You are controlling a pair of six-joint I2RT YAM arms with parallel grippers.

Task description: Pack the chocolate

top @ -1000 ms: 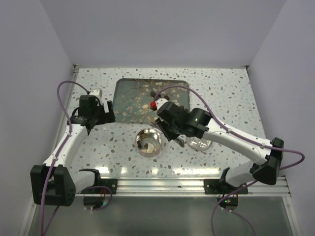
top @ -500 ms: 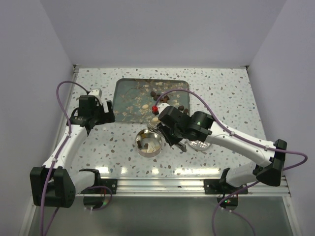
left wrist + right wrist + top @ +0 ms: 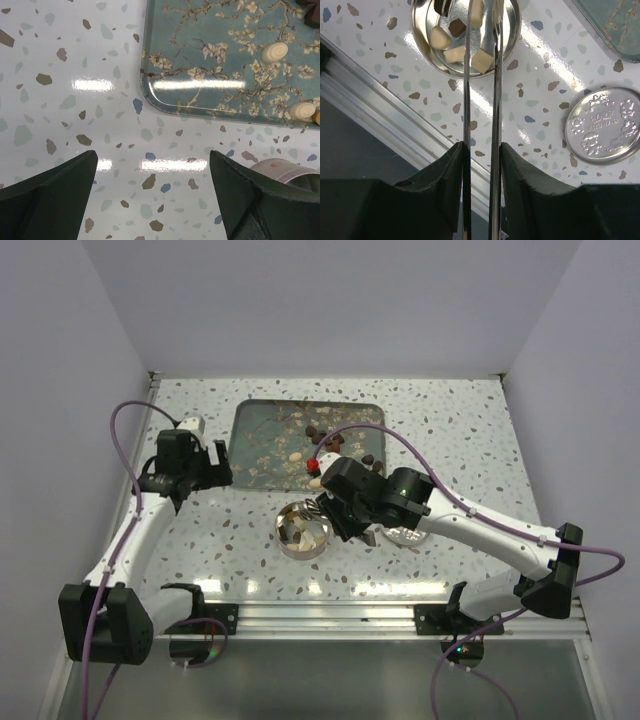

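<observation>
Item: right gripper (image 3: 482, 20), thin blades over the round tin (image 3: 514, 35), parted by a narrow gap. I cannot tell whether a piece is pinched.
Item: chocolate (image 3: 440, 37), several pieces in the tin, more on the floral tray (image 3: 200, 50).
Item: left gripper (image 3: 153, 155), spread wide, empty, by the tray corner.
Risks: blades may clip the tin's rim and shove it, or a piece may stick, then drop outside near the lid (image 3: 602, 131).

Speckled table (image 3: 460, 420): tray (image 3: 258, 430), tin (image 3: 283, 537), lid (image 3: 602, 125)
</observation>
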